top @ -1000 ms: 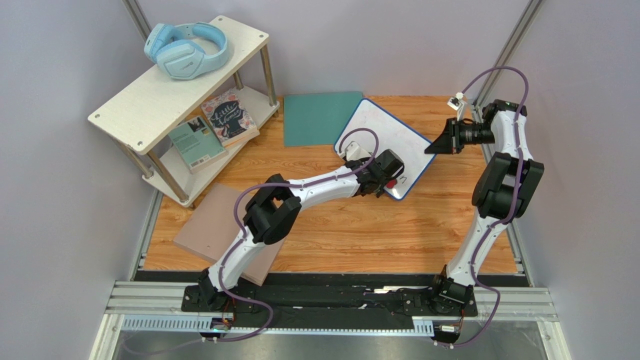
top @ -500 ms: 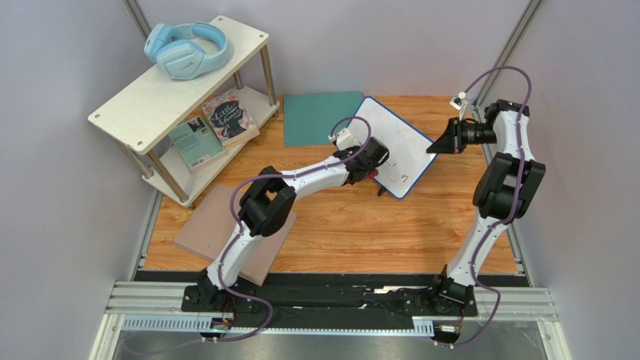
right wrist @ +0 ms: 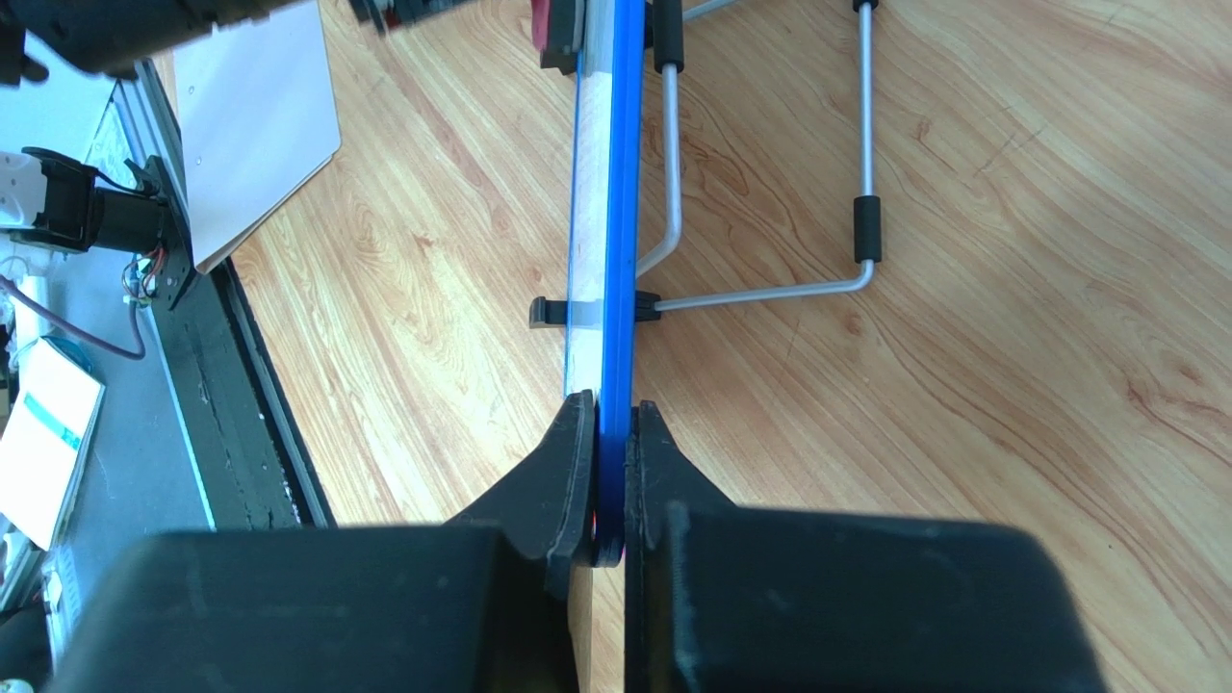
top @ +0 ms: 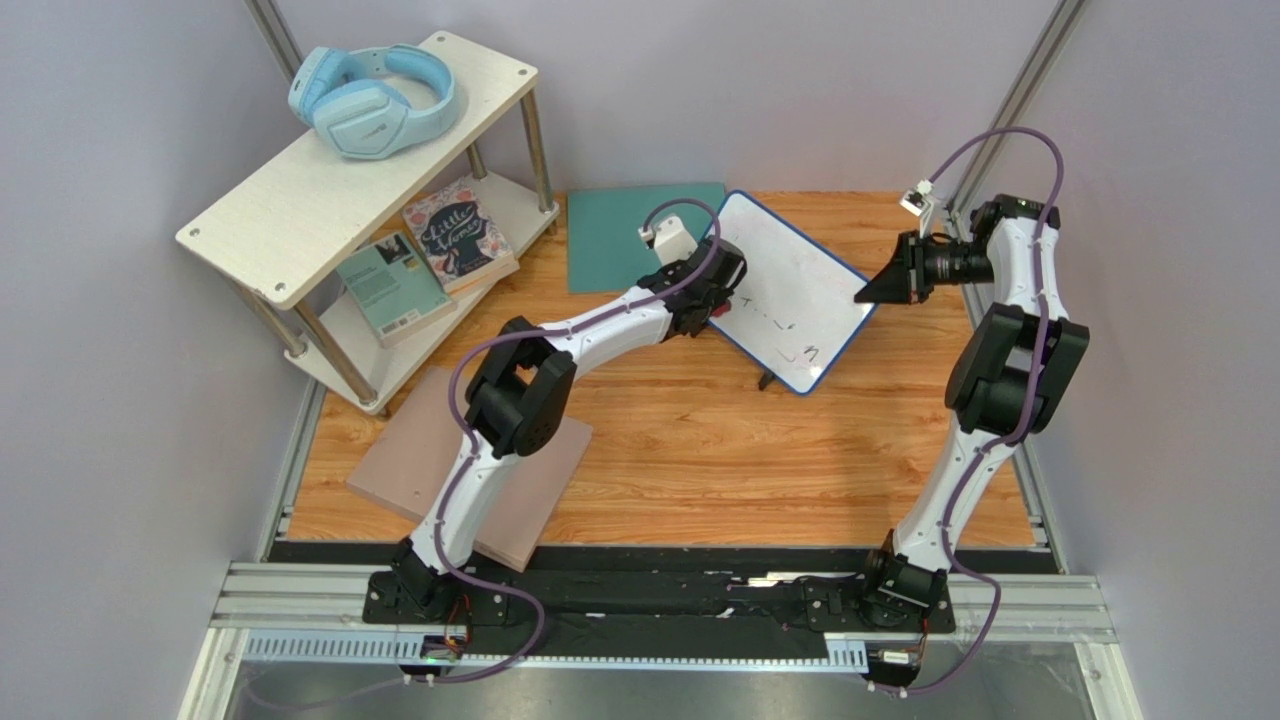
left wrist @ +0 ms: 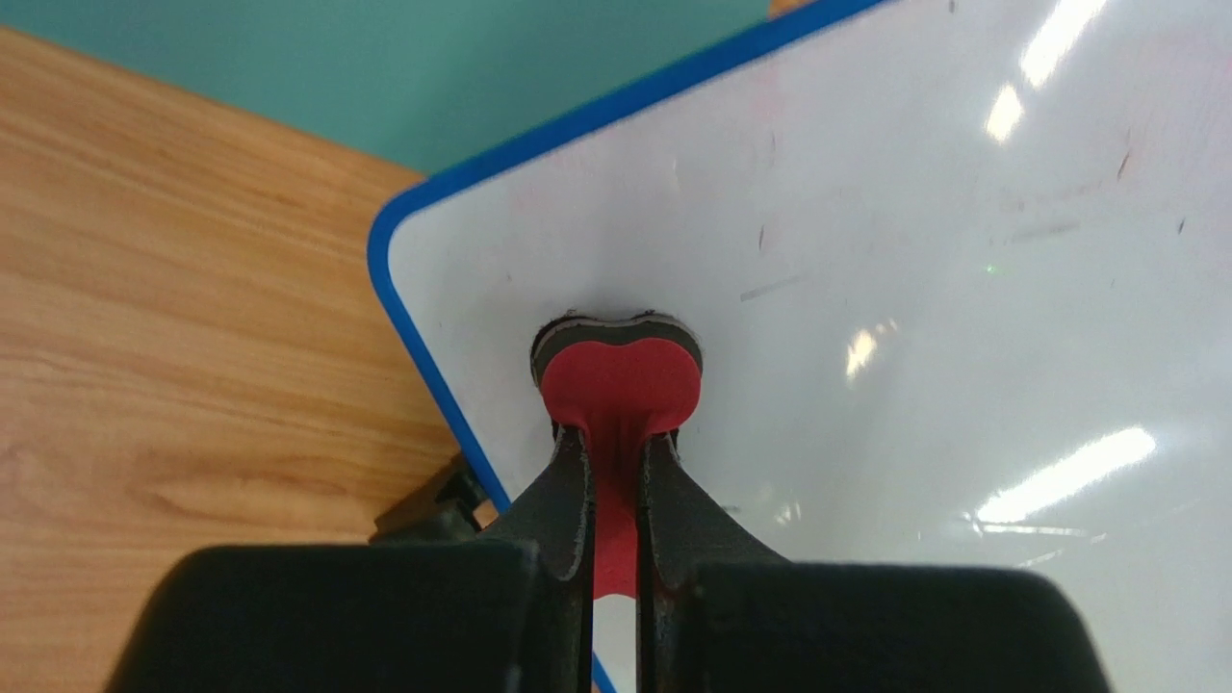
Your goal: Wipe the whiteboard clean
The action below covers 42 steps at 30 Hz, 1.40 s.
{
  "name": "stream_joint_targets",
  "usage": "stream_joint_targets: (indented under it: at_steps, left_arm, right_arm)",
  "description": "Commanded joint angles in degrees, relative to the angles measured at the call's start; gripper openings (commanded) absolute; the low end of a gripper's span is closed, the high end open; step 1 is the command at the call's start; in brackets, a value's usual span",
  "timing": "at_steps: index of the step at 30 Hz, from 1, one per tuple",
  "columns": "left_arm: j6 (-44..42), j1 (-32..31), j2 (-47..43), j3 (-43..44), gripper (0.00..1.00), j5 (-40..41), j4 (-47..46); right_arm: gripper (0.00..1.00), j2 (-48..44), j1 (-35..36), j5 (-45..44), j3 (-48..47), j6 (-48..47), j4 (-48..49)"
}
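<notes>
My left gripper (left wrist: 618, 455) pinches a red eraser (left wrist: 619, 378), pressed on the whiteboard (left wrist: 926, 275) near its left corner. The board is white, blue-framed and faintly marked. It's propped at the far middle beside the teal mat (top: 624, 233), with its long edges running far-left to near-right. My right gripper (right wrist: 609, 433) clamps its right edge.

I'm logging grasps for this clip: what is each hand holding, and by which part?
The left hand pinches a red eraser by its narrow rear part, its pad on the whiteboard. The right hand clamps the whiteboard's blue frame edge.
</notes>
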<state>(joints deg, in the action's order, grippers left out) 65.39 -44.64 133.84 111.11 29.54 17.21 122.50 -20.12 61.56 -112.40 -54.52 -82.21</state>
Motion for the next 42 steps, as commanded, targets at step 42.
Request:
stream_joint_targets:
  at_steps: [42]
  left_arm:
    - [5.7, 2.3, -4.9, -16.5, 0.0, -2.7, -9.5]
  right_arm:
    - [0.0, 1.7, 0.4, -5.4, -4.0, -12.0, -13.2]
